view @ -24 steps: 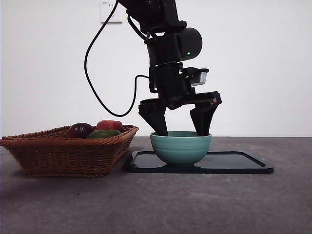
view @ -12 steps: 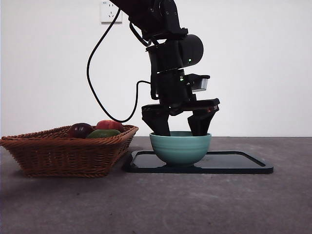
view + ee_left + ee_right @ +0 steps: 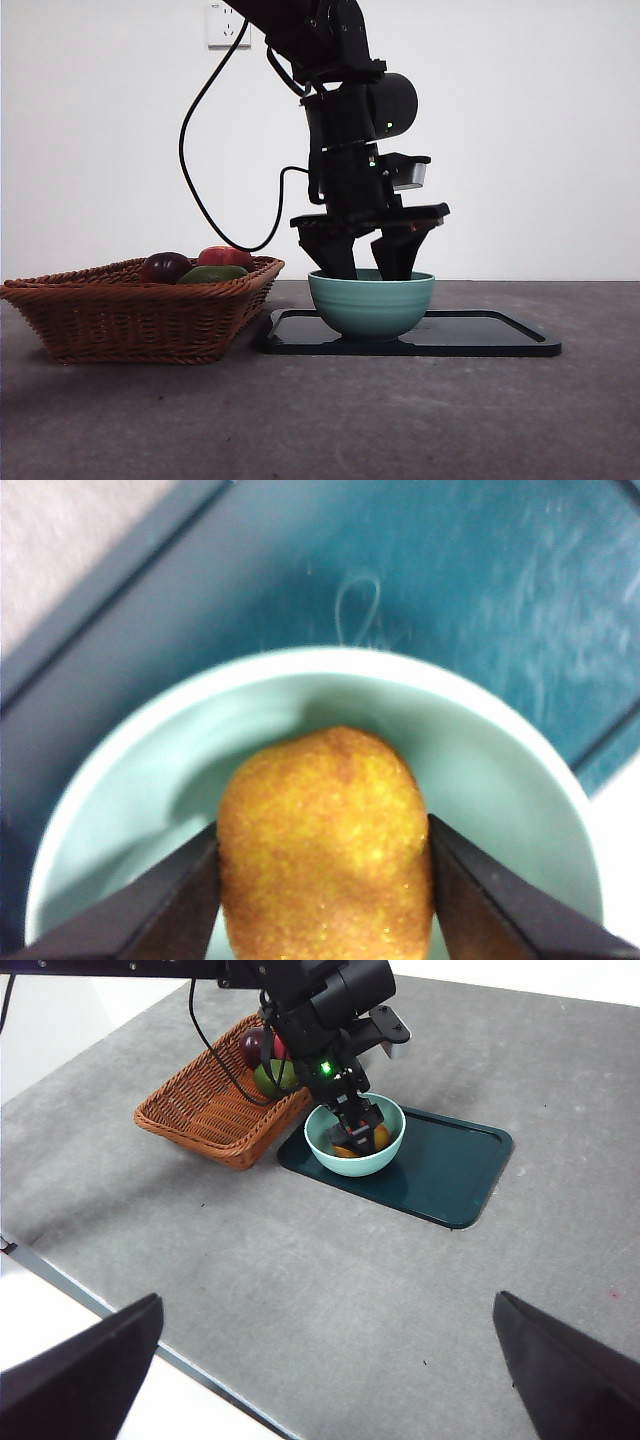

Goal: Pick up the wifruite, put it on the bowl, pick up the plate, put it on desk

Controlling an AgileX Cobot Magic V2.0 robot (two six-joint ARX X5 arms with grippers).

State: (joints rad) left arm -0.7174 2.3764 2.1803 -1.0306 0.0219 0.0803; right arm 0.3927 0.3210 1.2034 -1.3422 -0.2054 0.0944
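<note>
Inside the bowl [image 3: 500, 770], the left gripper [image 3: 325, 880] has its two black jaws set against either flank of the wifruite [image 3: 325, 845], parted only by the fruit's width and closed on it. The fruit's lower end runs off the wrist picture, so whether it rests on the bowl's floor cannot be told. In the front view the mint-green bowl wall [image 3: 371, 305] hides the wifruite entirely, along with the tips of the jaws, which dip below the rim; only the dark body of the left gripper [image 3: 366, 262] shows above it. From the right wrist view the fruit is a small orange patch [image 3: 352, 1146] between the jaws, low in the bowl [image 3: 355, 1138].

The bowl stands on a dark teal tray [image 3: 480, 335], toward the tray's end nearest a wicker basket [image 3: 130, 315]. The tray lies flat on the grey desk [image 3: 400, 420], and the basket sits just beside it; whether the two touch is hard to make out. Three fruits crest the basket's rim: a dark purple one [image 3: 165, 266], a red one [image 3: 226, 257] and a green one [image 3: 212, 273]. A black cable [image 3: 195, 190] loops down to the left of the arm, in front of a white wall with a socket [image 3: 228, 25].

The right gripper [image 3: 330, 1385] hangs high over the desk, well apart from everything, its jaws spread wide and holding nothing.
</note>
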